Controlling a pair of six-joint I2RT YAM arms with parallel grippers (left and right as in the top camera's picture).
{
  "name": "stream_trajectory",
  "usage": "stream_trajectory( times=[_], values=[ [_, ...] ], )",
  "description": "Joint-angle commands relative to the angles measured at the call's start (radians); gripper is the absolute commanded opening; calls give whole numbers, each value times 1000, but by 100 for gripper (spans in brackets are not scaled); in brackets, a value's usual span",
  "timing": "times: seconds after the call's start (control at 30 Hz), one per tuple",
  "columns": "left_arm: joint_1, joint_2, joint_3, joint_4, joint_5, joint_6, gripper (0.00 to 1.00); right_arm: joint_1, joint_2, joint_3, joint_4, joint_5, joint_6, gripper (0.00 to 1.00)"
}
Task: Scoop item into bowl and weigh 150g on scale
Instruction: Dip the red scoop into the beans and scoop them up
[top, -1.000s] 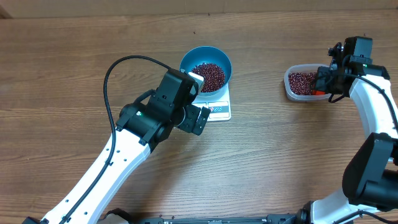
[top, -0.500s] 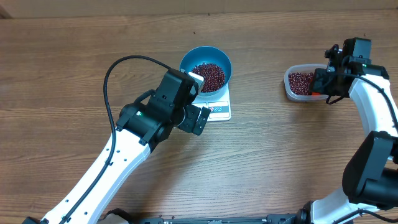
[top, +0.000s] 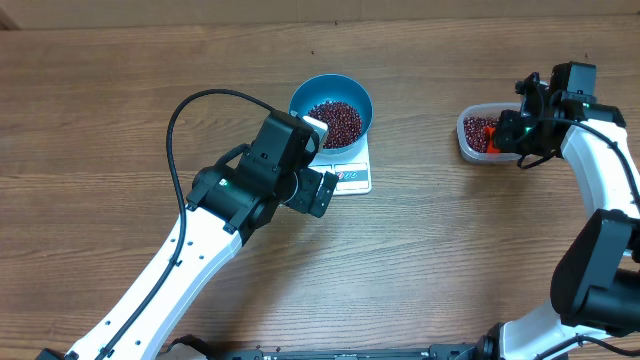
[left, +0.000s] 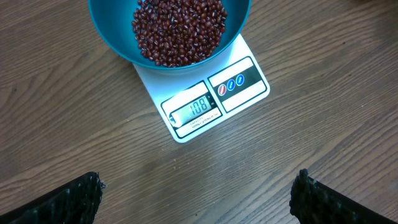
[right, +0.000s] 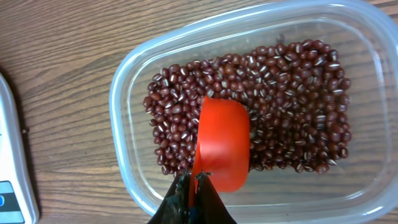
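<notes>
Clear tub, orange scoop perhaps among beans

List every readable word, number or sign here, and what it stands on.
"108": display of the scale.
Small print under the display: too small to read.
Round symbols on the scale's button panel: no legible text.
Bowl, tub, orange scoop: no markings.

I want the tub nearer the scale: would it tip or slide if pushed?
Likely slides: thin clear tub on smooth table. Unlikely to tip: low, wide, beans spread across its floor. Walls may flex.
</notes>
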Motion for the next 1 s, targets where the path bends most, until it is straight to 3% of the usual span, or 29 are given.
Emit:
stream_trajectory(
  times=[0.0,0.7,0.97],
  values=[
    [-2,8,12,0,4,22,100,0,18,0,-4,-52,6,4],
    [-2,8,12,0,4,22,99,-3,49,0,19,-164,35,4],
    [-2,8,12,0,4,22,100,-27,49,0,60,-165,137,4]
  ],
)
